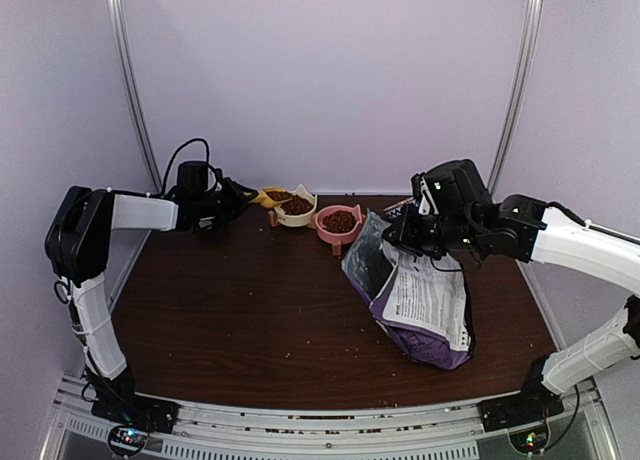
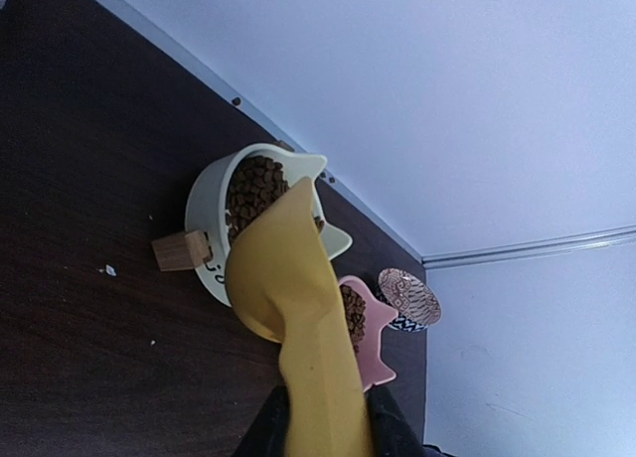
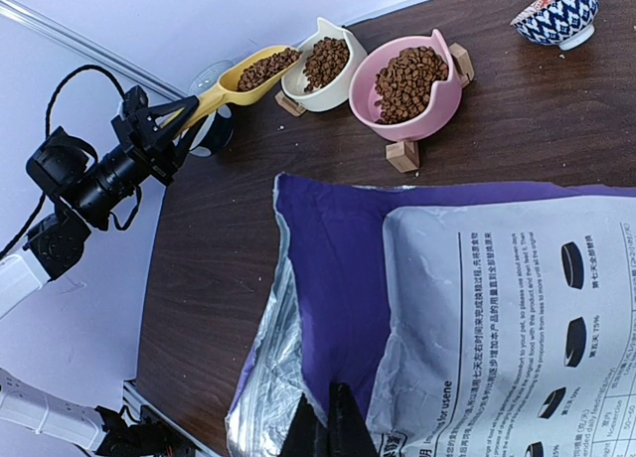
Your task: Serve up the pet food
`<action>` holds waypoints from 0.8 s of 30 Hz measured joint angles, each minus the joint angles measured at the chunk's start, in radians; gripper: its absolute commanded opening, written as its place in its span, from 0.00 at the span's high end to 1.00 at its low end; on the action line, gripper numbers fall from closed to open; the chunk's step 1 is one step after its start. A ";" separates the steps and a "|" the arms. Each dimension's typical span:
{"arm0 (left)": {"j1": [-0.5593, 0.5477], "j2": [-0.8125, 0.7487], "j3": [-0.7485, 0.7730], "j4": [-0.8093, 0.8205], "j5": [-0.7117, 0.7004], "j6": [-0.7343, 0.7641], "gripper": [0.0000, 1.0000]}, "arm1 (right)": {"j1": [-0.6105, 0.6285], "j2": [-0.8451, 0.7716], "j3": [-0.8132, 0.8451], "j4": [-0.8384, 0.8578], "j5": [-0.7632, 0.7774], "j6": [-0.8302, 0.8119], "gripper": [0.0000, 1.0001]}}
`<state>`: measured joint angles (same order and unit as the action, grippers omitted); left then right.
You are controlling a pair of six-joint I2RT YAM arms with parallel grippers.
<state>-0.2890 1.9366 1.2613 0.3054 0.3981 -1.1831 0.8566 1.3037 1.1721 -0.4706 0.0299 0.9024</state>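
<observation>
Where the dark brown table [image 1: 250,310] lies nearest the arms, on its right half, the purple bag [image 1: 420,310] stands slumped. Its white printed label faces up and near. Its long axis runs from the near right up to the far left, and its silver-lined mouth points far-left toward the bowls. The right gripper [image 3: 328,422] sits at that upper edge with its fingers pressed together on the bag's rim.

Farther back, near the far edge, the pet food [image 3: 405,79] shows as small reddish-brown pellets, dry and roughly alike, lying in three heaps. One fills the pink bowl [image 1: 338,223] on its wooden feet, just beyond the bag's mouth. Another fills the cream bowl [image 1: 295,208] close beside it on the left. The third lies in the yellow scoop [image 3: 238,79], spread along the scoop's length.

The scoop's long axis runs left to right, with the loaded end at the cream bowl's left rim. Whether it touches the rim cannot be told. The left gripper [image 1: 238,195] holds the handle, its fingers pinching the yellow plastic. At the far right, apart from the others, stands a blue patterned bowl [image 3: 558,10].
</observation>
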 measured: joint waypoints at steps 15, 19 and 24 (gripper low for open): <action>-0.009 0.015 0.076 -0.108 -0.037 0.042 1.00 | -0.005 0.000 0.000 0.000 -0.005 0.000 1.00; -0.014 0.018 0.090 -0.141 -0.048 0.056 1.00 | -0.006 0.000 0.000 0.000 -0.005 0.000 1.00; -0.023 0.018 0.114 -0.181 -0.068 0.084 1.00 | -0.006 0.000 0.000 0.000 -0.006 -0.001 1.00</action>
<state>-0.3115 1.9545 1.3754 0.1242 0.3302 -1.0996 0.8501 1.3037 1.1721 -0.4706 0.0235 0.9012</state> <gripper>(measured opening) 0.230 0.020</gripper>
